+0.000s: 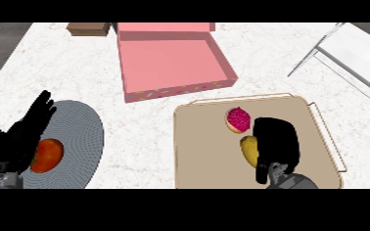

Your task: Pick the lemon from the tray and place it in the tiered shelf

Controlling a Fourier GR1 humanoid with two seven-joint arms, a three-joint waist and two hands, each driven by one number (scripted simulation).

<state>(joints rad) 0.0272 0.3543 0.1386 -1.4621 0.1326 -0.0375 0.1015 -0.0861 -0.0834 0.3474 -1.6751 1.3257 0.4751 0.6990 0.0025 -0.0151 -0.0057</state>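
A yellow lemon [250, 149] lies on the beige tray [206, 147], just below a pink-topped cupcake. My right hand [277, 139] hangs over the tray with its fingers bent down right beside the lemon, covering its right side; the thumb [261, 173] sits below the lemon. I cannot see the fingers closed round it. The white tiered shelf [339, 54] stands at the far right. My left hand [29, 125] rests open at the left edge, fingers up.
A grey plate [81, 137] at the left holds an orange-red fruit [47, 155], partly behind my left hand. An open pink box [172, 63] lies at the back centre. A small brown box [88, 28] is at the back left.
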